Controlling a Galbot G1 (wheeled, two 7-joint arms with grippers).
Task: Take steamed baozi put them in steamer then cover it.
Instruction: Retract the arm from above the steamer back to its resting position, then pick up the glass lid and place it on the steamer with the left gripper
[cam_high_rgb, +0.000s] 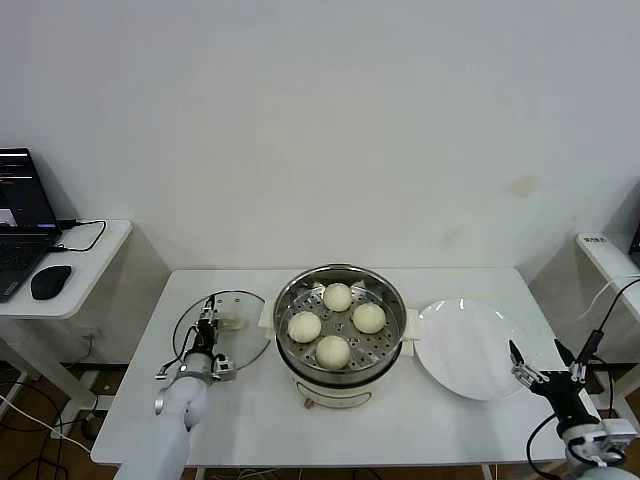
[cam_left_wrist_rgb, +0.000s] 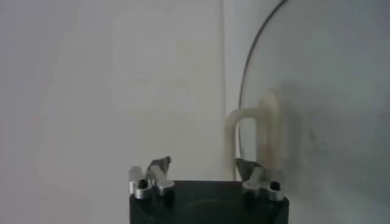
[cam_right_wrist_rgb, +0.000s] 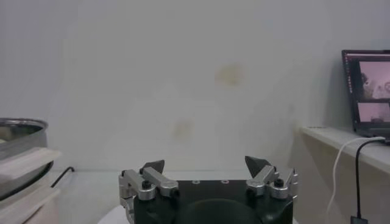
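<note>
I see four steamed baozi (cam_high_rgb: 337, 322) in the steamer (cam_high_rgb: 386, 296). At its nine o'clock, my left gripper (cam_high_rgb: 207, 325) reaches over the cover (cam_high_rgb: 243, 341); jaws apart, contact possibly unmade. Right gripper (cam_high_rgb: 544, 362) open, idle.

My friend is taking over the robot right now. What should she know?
Left gripper: over the glass cover, fingers either side of its cream handle; a firm grip is not clear yet. The cover lies flat on the table, to the robot's left of the steamer.
Right gripper: open, empty, parked past the white plate.
Done: all four baozi sit on the steamer's tray.
Left: grip the handle, lift the cover and set it on the steamer.
</note>
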